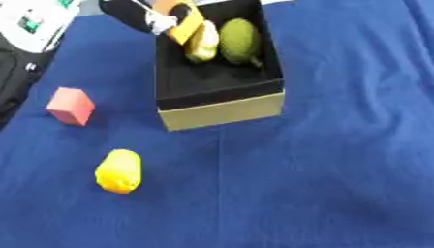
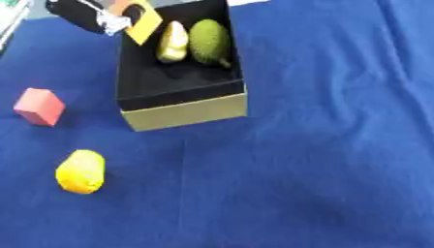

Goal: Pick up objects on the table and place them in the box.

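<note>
we see the left hand (image 2: 89, 15) at the far left corner of the box (image 2: 182, 112), coming in from the upper left. its fingers are closed on an orange block (image 2: 142, 23), which hangs tilted over the box's left rim at the far end. the right hand shows in neither eye view.

inside the box, on its black floor toward the far end, we note a pale yellow fruit (image 2: 172, 42) and a green bumpy fruit (image 2: 209, 42) lying side by side, touching or nearly so; the orange block is just beside the yellow one.

on the blue cloth (image 1: 322, 169), left of the box: a pink cube (image 1: 70, 105), apart from the box wall, and nearer us a yellow fruit (image 1: 118, 171), well apart from the box.
</note>
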Controlling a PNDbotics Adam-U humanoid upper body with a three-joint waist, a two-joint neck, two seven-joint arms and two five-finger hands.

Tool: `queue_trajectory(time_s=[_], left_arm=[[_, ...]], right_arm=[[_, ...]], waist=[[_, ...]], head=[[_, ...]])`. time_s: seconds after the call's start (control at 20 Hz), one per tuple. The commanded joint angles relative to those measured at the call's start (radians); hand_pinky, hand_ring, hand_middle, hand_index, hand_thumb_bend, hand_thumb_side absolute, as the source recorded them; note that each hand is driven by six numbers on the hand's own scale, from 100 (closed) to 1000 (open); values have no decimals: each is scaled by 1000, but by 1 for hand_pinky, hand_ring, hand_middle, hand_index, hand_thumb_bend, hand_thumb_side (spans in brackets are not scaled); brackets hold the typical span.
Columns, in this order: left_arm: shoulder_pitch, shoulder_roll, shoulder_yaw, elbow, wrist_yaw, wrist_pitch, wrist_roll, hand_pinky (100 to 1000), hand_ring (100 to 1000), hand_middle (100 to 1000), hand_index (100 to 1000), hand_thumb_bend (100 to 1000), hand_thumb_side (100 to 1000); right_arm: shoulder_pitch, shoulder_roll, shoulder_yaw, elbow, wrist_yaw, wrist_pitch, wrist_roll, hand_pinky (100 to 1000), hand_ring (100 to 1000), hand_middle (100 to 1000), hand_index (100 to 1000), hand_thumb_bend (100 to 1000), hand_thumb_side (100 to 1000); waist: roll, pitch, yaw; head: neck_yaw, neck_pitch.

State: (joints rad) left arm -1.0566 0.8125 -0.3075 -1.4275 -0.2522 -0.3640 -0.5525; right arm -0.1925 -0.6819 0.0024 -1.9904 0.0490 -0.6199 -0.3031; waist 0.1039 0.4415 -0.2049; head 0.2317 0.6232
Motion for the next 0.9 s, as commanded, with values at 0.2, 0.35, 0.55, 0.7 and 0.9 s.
queue_trajectory(time_s=[0.2, 0.35, 0.55, 0.7, 0.9], left_arm=[[-10, -15, -21, 10, 14, 2, -36, 779, 592, 524, 738, 100, 100], [-6, -30, -28, 28, 16, 7, -46, 790, 610, 545, 760, 100, 100], [-3, -48, -34, 50, 21, 3, -39, 870, 782, 741, 882, 101, 330], [-3, -43, -22, 53, 23, -3, -8, 890, 825, 794, 906, 163, 381], [8, -20, -8, 44, 14, 1, 32, 895, 830, 793, 915, 201, 406]], right_arm=[[-18, -6, -18, -10, -39, 8, 25, 773, 786, 738, 828, 100, 523], [-23, 0, -17, -10, -49, 13, 32, 772, 786, 738, 827, 100, 523], [-29, 9, -13, -10, -61, 25, 45, 771, 785, 737, 826, 100, 523], [-26, 15, -13, -10, -65, 31, 50, 770, 785, 737, 826, 100, 524], [-14, 19, -15, -10, -66, 38, 51, 770, 785, 737, 826, 100, 524]], waist=[[-1, -12, -6], [-1, -9, -4], [-3, -5, -3], [-5, -6, 1], [-7, -12, 13]], head=[[3, -7], [2, -2], [3, 2], [1, 7], [-8, 16]])
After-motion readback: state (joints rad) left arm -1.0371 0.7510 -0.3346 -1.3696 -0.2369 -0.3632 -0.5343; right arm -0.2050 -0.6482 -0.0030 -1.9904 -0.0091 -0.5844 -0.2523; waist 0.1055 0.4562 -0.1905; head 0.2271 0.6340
